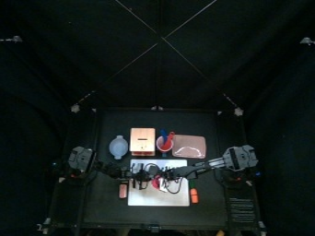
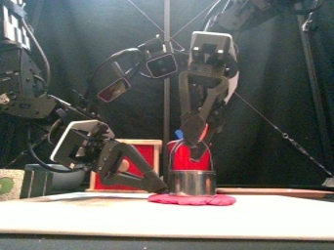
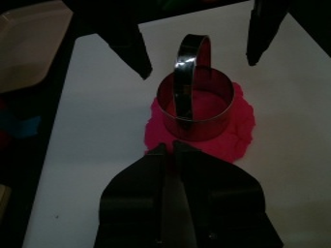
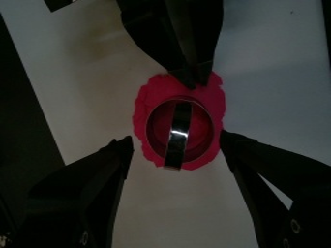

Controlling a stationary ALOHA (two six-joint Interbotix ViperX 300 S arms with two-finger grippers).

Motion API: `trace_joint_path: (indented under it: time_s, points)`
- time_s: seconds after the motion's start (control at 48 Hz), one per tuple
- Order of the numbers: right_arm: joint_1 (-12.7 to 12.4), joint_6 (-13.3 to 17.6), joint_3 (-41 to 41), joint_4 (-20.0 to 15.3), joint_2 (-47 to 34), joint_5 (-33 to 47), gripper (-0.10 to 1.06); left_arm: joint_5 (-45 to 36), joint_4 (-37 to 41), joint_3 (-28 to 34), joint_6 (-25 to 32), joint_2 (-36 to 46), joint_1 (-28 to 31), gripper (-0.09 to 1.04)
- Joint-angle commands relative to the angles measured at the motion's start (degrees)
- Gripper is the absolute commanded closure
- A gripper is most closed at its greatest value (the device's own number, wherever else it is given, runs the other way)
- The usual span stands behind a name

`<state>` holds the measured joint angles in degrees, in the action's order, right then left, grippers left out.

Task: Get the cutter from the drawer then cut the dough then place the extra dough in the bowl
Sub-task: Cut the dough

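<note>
A round metal cutter with a flat metal strap handle stands on a flat pink dough disc on the white cutting board. My right gripper hangs open just above the cutter, one jaw on each side, touching nothing. It comes down from above in the front view, right gripper over cutter. My left gripper is partly open and low, its tip at the edge of the dough. From the front the left gripper sits just left of the cutter.
Behind the board stand the wooden box, the blue-grey bowl to its left, the red cup and the pink tray to its right. Small orange toys lie at the board's left and right edges.
</note>
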<state>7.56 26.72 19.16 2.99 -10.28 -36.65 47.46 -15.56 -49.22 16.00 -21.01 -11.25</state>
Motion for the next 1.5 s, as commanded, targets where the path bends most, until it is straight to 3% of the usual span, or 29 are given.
trace_joint_path:
  time_s: [0.021, 0.438, 1.042, 1.5]
  points:
    - [-0.35, 0.00, -1.76, 0.00, 1.14, 0.35, -0.03, 0.09, -0.09, 0.97, 0.00, 0.70, -0.09, 0.36]
    - [-0.44, 0.09, -2.81, 0.26, 0.35, 0.35, 0.00, -0.26, -0.79, 0.88, -0.09, 0.62, -0.09, 0.36]
    - [-0.18, -0.09, -3.25, 0.26, 0.18, 0.00, 0.46, -2.55, -2.11, 1.05, 0.00, 0.62, -0.09, 0.36]
    - [-0.18, -0.18, -4.66, 0.35, 0.88, -0.97, 0.47, -5.98, -3.78, 1.58, 0.00, 0.53, -0.09, 0.36]
